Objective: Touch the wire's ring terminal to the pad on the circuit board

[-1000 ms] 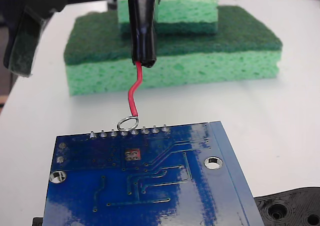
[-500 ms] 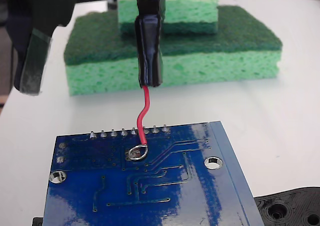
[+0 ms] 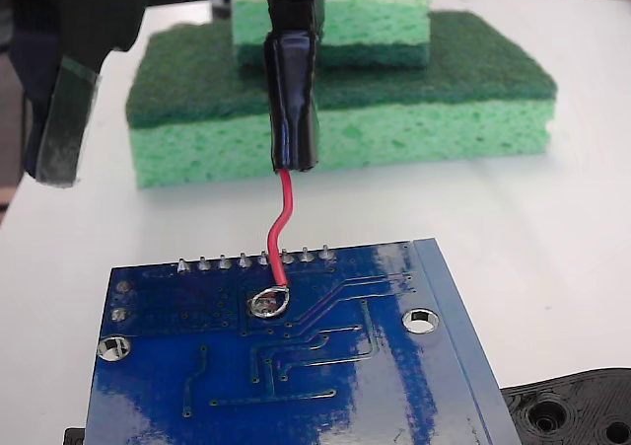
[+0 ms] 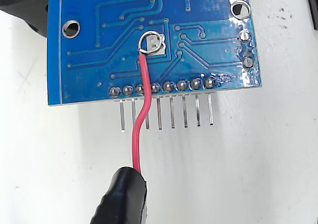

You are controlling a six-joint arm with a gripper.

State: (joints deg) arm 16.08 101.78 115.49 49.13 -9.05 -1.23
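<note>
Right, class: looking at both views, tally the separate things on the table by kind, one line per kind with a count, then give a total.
Sponges: 2, a large sponge with a small sponge stacked on it
Circuit board: 1
Red wire with ring terminal: 1
Black plastic piece with holes: 1
Total: 5

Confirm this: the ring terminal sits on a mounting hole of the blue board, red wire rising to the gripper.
Not a mounting hole. The ring terminal sits on the pad of the board, as the wrist view shows; the red wire does rise to the gripper.
</note>
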